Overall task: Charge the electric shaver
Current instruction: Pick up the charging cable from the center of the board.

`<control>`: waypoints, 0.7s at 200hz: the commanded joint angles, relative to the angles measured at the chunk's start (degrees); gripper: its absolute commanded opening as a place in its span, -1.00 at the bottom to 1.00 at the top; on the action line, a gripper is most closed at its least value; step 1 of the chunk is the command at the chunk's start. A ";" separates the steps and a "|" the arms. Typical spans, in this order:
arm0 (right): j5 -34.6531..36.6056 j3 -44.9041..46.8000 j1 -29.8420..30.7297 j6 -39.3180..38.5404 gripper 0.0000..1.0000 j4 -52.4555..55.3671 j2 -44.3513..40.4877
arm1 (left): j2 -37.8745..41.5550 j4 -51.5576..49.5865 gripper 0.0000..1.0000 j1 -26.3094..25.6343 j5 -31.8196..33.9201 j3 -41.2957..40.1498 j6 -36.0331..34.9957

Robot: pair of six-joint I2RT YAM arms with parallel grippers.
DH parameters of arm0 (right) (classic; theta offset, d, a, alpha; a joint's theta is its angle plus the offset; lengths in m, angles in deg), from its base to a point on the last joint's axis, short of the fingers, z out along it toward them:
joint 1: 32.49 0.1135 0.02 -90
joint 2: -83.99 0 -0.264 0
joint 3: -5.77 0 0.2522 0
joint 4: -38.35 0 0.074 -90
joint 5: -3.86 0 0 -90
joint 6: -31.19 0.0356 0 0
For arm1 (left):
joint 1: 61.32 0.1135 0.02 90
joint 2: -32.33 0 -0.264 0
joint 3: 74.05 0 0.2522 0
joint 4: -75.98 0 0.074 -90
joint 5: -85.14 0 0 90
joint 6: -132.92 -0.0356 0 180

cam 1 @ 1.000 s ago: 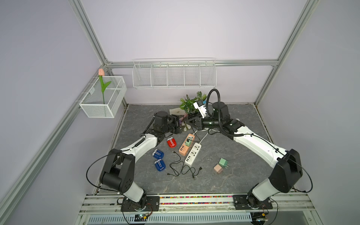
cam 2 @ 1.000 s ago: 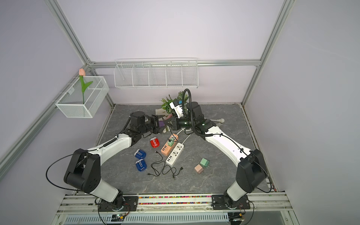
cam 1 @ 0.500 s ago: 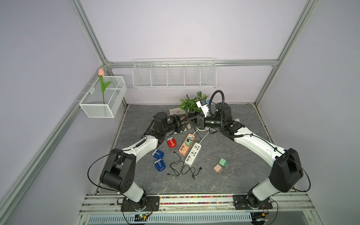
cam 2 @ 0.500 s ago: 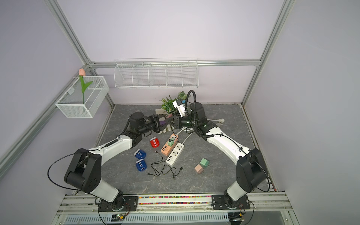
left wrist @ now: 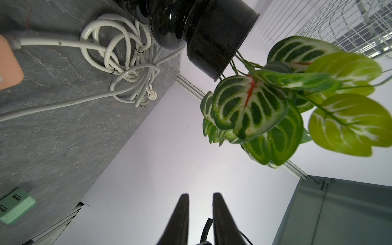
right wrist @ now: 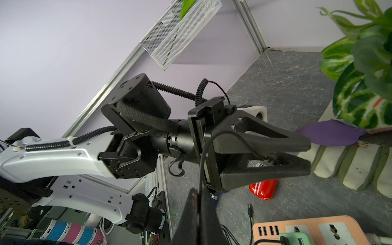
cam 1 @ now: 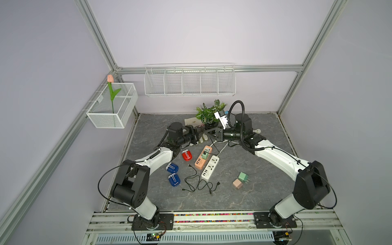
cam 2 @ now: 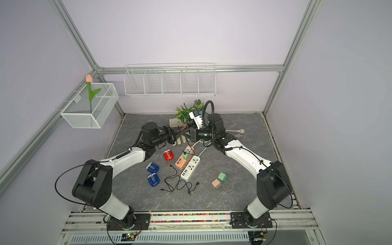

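A red shaver (cam 1: 187, 155) and two blue shavers (cam 1: 172, 168) (cam 1: 174, 180) lie on the grey table. A green adapter (cam 1: 205, 154) sits plugged into the orange power strip (cam 1: 199, 162). Both grippers meet in the air above the table's back middle. My right gripper (right wrist: 197, 189) is shut on a thin black cable (right wrist: 214, 135). That cable loops over to my left gripper (right wrist: 308, 157), and its end lies between the left fingers (right wrist: 275, 142), which stand narrowly apart around it. In the left wrist view the left gripper (left wrist: 199, 194) shows only a slim gap at its tips.
A white power strip (cam 1: 210, 168) and a loose black cable (cam 1: 197, 184) lie in the middle. Green and pink adapter cubes (cam 1: 243, 177) (cam 1: 237, 184) sit to the right. A potted plant (cam 1: 209, 114), a glove (right wrist: 350, 165) and coiled white cords (left wrist: 118, 55) crowd the back.
The left gripper's jaws have come in from wide apart to a narrow gap around the cable's end. The right gripper has stayed shut on the cable; both arms have barely shifted.
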 commanded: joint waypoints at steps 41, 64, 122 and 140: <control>-0.67 2.66 -0.97 1.29 -0.87 -2.95 -3.49 | 0.28 0.28 -0.72 0.13 -1.60 -0.39 13.26; -0.41 3.86 -1.42 1.56 -0.87 -2.95 -5.24 | 0.55 -0.33 -0.91 0.38 -1.16 -0.44 12.55; 4.76 4.76 -1.37 6.47 0.21 4.29 -10.21 | 4.79 -23.85 -1.00 1.07 5.68 12.00 -7.49; 10.71 1.24 -0.14 10.63 0.55 9.46 -11.98 | 6.09 -32.83 -1.00 0.42 10.43 18.62 -17.15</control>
